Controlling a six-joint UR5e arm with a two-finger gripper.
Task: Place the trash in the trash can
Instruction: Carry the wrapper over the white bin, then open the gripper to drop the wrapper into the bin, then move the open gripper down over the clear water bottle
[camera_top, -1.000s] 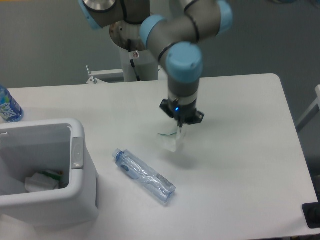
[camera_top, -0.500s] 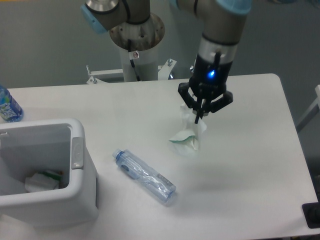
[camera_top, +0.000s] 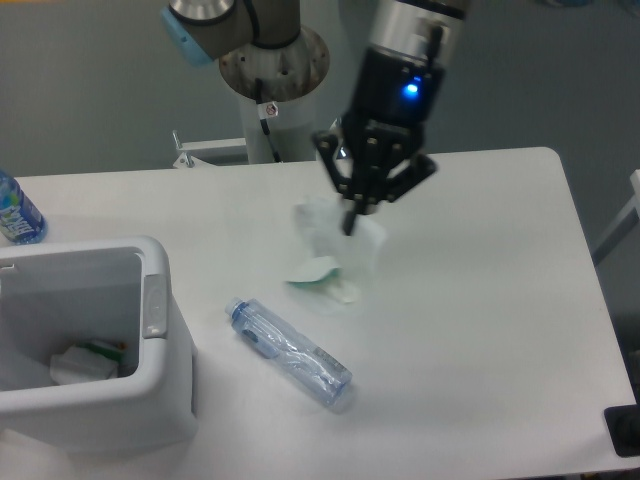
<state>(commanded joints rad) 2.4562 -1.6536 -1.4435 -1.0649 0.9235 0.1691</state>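
The claw (camera_top: 349, 222) hangs above the middle of the white surface (camera_top: 480, 330), pointing down, with its fingers pinched together on the top of a crumpled clear-white wrapper (camera_top: 335, 255). The wrapper dangles below the fingertips, a pale, bunched sheet with a thin green edge at its lower left; its lowest fold hangs well clear of the surface. A blue light glows on the dark wrist housing above the claw. At about 6 o'clock from the wrapper, a little apart from it, the crushed clear bottle (camera_top: 290, 353) lies flat on the surface, set diagonally with its blue cap toward 10 o'clock and its base toward 4 o'clock. The trash can (camera_top: 150, 400), a large white bin with a thick rounded rim and a grey-white handle tab on its right wall, stands at the lower left corner, at about 8 o'clock from the claw and well apart from it. Inside the bin lies some pale crumpled material with a touch of green and red. The crushed bottle rests near the bin's right side without touching it. At the far left edge, at about 9 o'clock from the claw, an upright bottle with blue label (camera_top: 16, 211) stands on the surface just behind the bin, partly cut off by the frame. The arm's round base mount (camera_top: 272, 62) sits behind the surface's far edge.
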